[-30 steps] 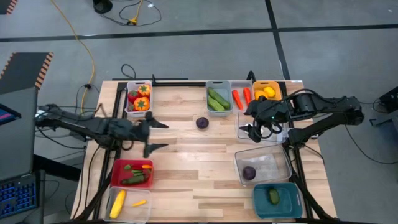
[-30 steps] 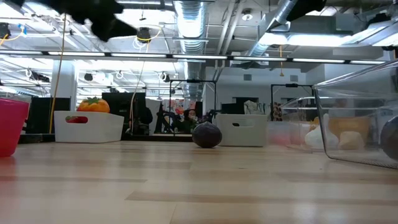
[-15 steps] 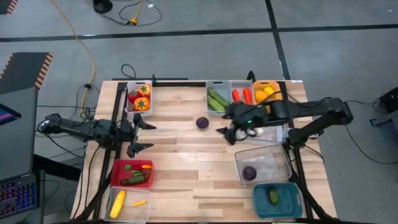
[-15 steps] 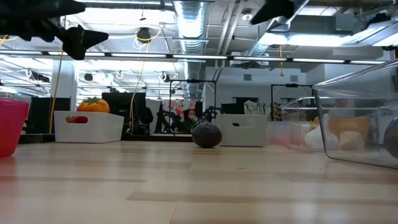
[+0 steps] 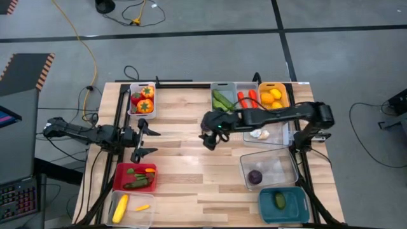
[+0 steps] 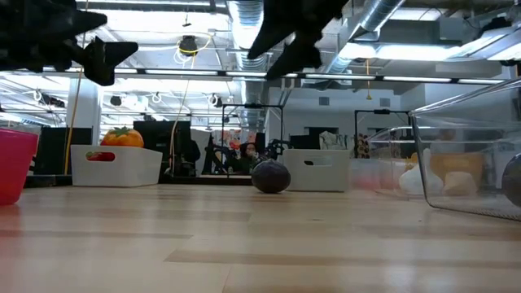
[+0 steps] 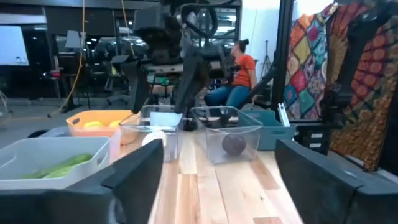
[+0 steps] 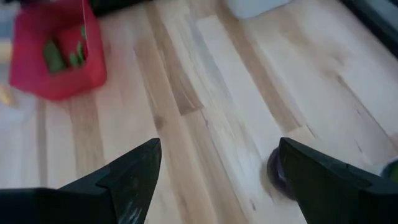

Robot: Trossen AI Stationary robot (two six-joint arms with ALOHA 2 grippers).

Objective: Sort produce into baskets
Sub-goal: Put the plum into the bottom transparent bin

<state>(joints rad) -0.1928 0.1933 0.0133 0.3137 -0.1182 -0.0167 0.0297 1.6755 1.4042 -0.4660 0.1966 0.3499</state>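
Right gripper spread wide, grasping nothing, hovering above bare worktop; purple round just beyond fingertips, untouched. Left gripper parted and empty, well apart near the worktop's left edge.

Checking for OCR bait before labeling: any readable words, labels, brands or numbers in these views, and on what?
None readable in any view.
Baskets, e.g. the red basket and the teal basket: no labels visible.
Monitor in the room behind: lit, content too blurred to read.
Patterned cloth: pattern only, no lettering.
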